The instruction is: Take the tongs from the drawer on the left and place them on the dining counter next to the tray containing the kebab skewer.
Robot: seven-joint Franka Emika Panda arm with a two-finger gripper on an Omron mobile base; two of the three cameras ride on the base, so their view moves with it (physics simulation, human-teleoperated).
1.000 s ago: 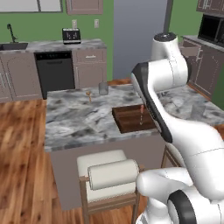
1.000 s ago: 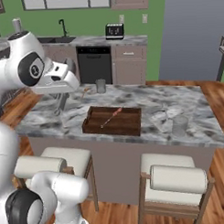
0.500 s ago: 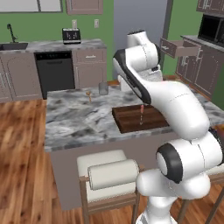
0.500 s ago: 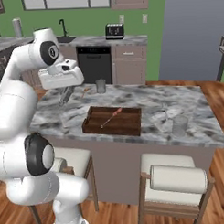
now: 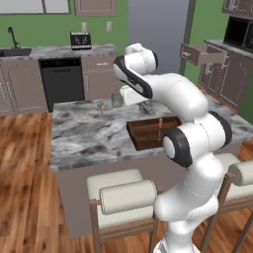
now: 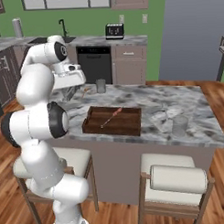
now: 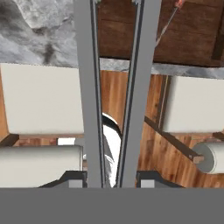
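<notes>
Over the counter (image 6: 187, 129), just left of the tray (image 6: 113, 121), the gripper (image 7: 110, 177) is clamped on the tongs (image 7: 113, 92). Their long arms run straight out from the fingers, so they'll probably land lengthwise beside the tray.

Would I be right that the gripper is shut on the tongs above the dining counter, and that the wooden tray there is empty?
Not quite: the tray is not empty; a kebab skewer lies in it, as the right base view shows. The gripper is indeed shut on the tongs above the dining counter.
</notes>
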